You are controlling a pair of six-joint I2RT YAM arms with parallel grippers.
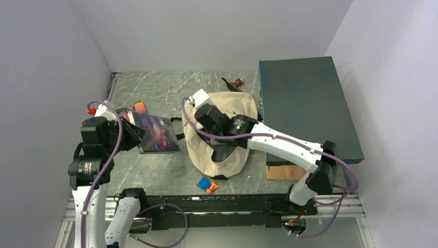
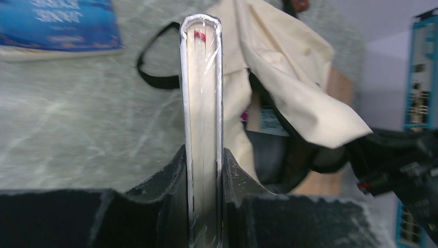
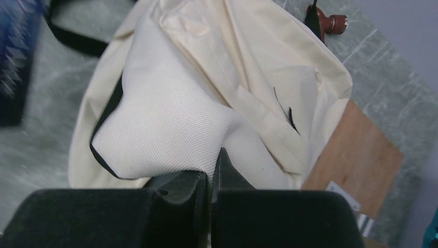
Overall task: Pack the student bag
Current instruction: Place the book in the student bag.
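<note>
Top external view, left side: the left claw point(image 1: 136, 134) is closed on a shrink-wrapped book point(image 1: 159, 133), which is held clear of the table point(image 1: 155, 93) just left of the student bag point(image 1: 233, 106).
Top external view, centre: the student bag lies in the middle of the table, between the held book and the dark teal box point(image 1: 304, 103); the right claw point(image 1: 205, 112) is placed over its far left part.
Top external view, right side: a wooden board point(image 1: 283, 171) is seen at the near corner of the box.
Step in hand: it is judged that the bag's mouth is being held up by the right arm while the book is presented for packing.
Next move: the book would have to be carried rightward and fed edge-first into the mouth, with the canvas lip held raised; the gap looks narrow, so careful alignment is called for.
Left wrist view only: the book point(image 2: 202, 93) is seen edge-on, clamped upright in the left claw point(image 2: 204, 153); a dark opening is shown under the bag's point(image 2: 289, 77) lifted flap, and a second blue book point(image 2: 57, 23) lies on the table.
Right wrist view only: the right claw point(image 3: 210, 166) is shown shut on a fold of the bag's canvas point(image 3: 170, 119); the bag's interior is not shown.
</note>
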